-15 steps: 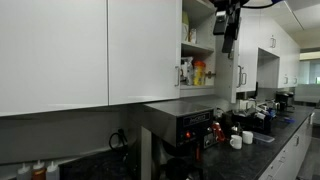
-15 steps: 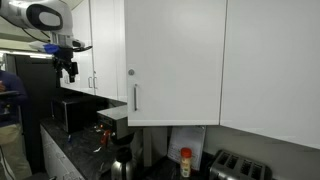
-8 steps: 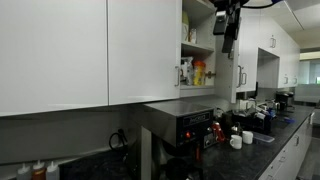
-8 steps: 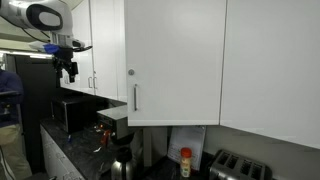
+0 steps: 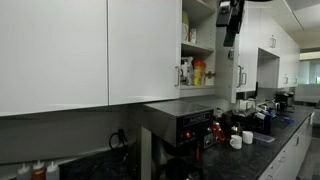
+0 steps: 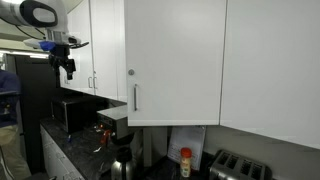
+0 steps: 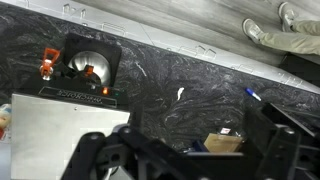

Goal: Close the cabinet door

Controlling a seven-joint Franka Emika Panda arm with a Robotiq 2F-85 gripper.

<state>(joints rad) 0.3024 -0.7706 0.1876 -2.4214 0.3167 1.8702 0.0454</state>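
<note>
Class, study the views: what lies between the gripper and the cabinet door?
Nothing solid: in an exterior view the gripper hangs apart from the cabinet door, with only air between them and closed white wall cabinets behind that stretch.

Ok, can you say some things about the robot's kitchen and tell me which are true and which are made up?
1. The tool is grabbing the door handle. False: it hangs in the air, away from the handle.
2. A yellow bottle stands on the cabinet shelf. True.
3. The cabinet door is white. True.
4. The countertop is white. False: it is dark and speckled.
</note>
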